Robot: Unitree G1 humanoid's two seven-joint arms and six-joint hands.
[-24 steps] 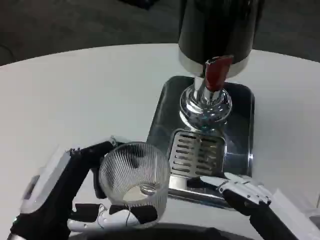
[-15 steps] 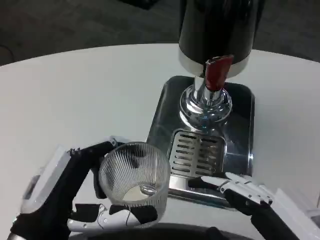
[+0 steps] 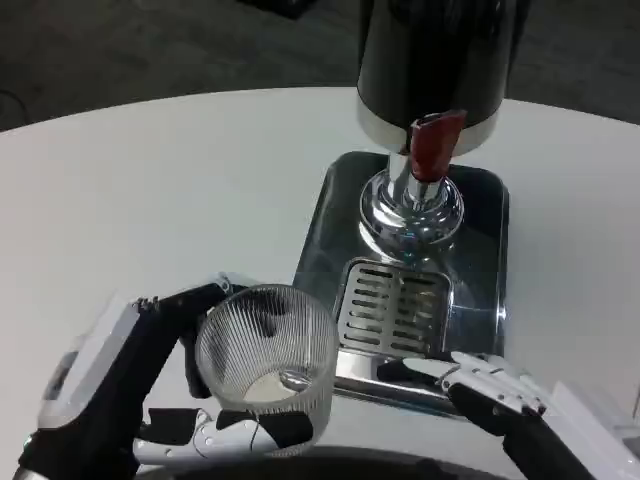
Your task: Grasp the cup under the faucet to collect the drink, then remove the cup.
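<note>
Cup (image 3: 267,358) in left hand (image 3: 175,385), beside drip tray (image 3: 400,300).

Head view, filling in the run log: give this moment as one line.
left hand: holds ribbed clear glass cup left of drip grille | right hand: hovering above silver tray front edge | red tap lever: untouched

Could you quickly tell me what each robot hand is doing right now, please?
Left robot hand: holding the ribbed glass cup.
Right robot hand: open, holding nothing.

a round white table (image 3: 150,190) stands on dark grey carpeted floor (image 3: 150,45) under even light.
</note>
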